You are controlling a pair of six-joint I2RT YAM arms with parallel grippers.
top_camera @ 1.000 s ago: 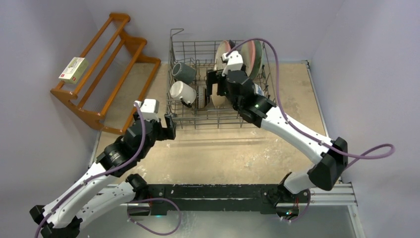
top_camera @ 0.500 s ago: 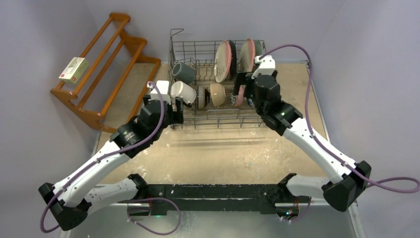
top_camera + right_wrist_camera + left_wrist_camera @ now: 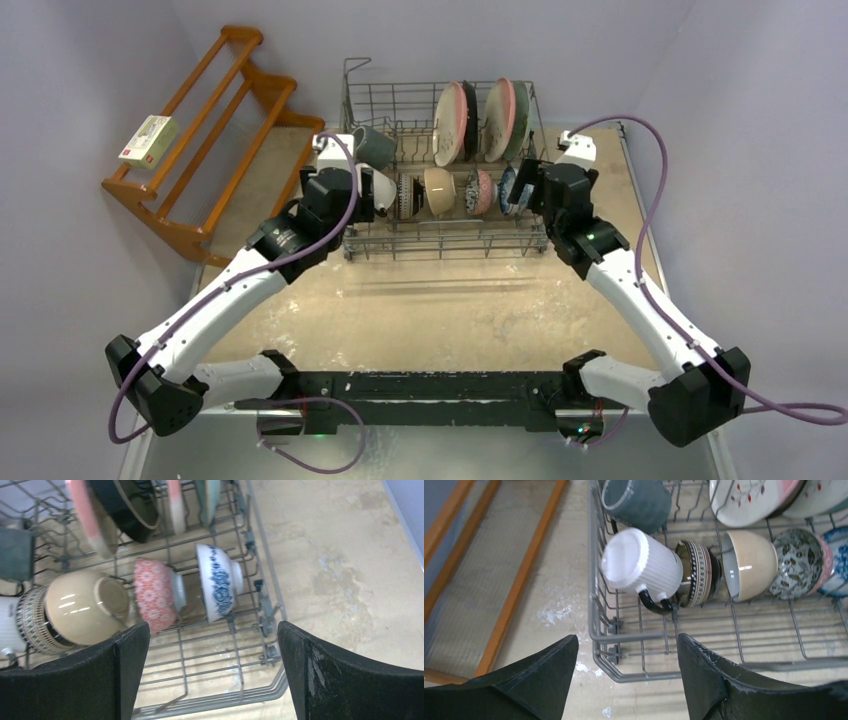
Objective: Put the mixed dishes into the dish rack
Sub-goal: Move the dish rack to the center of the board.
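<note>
Left gripper (image 3: 626, 640): fingers apart, nothing held, hovering over the front-left corner of the dish rack (image 3: 592, 605), near the white mug (image 3: 641, 565) lying on its side inside. Right gripper (image 3: 212, 627): spread wide, empty, above the rack's right end by the blue-patterned bowl (image 3: 217, 582). Plates (image 3: 452, 122) upright at back.

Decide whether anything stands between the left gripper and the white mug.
Yes. In the left wrist view, the rack's near corner wires lie between the open left gripper and the white mug, which lies on its side inside. Nothing covers the mug itself.
</note>
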